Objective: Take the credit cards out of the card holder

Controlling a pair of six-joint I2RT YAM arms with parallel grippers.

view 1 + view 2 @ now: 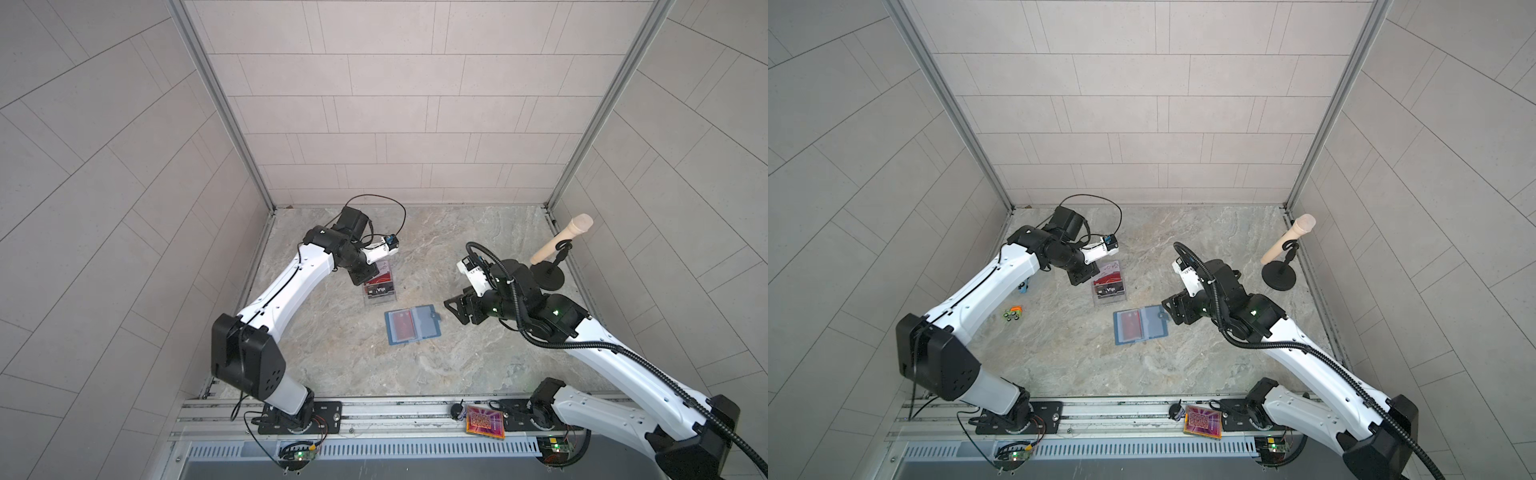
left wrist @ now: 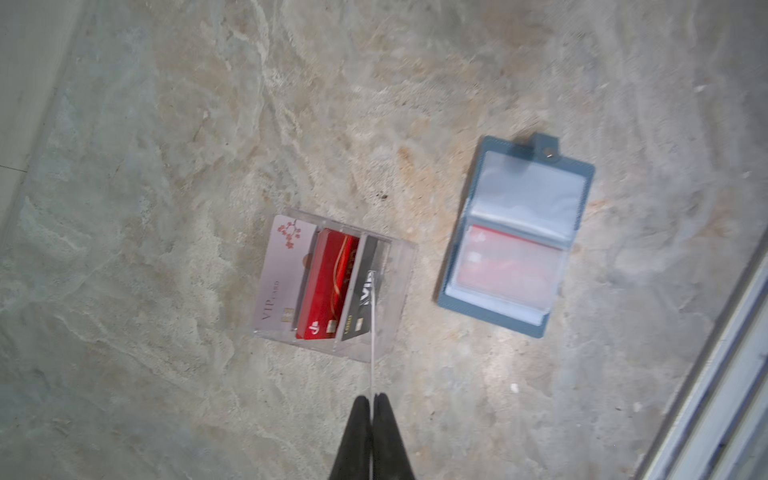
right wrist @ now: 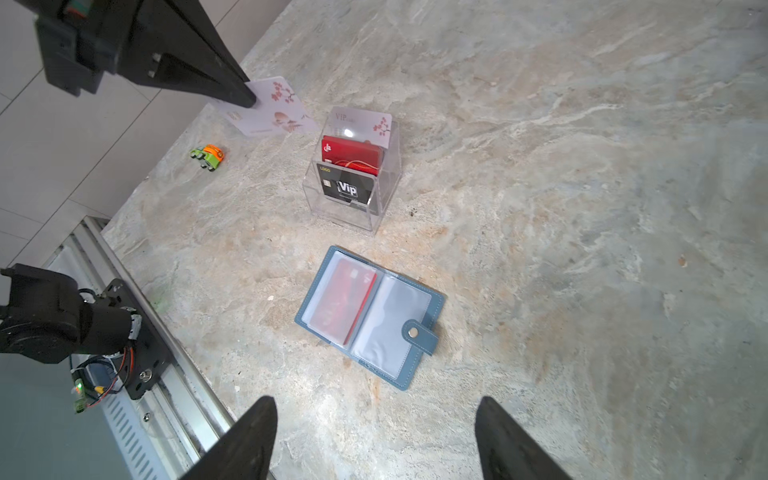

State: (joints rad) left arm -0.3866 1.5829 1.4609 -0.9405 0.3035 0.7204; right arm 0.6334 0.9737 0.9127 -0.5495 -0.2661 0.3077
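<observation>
The slate-blue card holder lies open on the marble table, with a red credit card inside its clear sleeve. My left gripper is shut on a pale pink-white credit card, which shows edge-on in the left wrist view, above the clear acrylic stand. In that stand sit a pale VIP card, a red card and a dark Vip card. My right gripper hangs open and empty, just right of the holder's snap tab.
A small green and orange toy car sits by the left wall. A wooden microphone on a black stand is at the back right. An orange-pink patterned tile rests on the front rail.
</observation>
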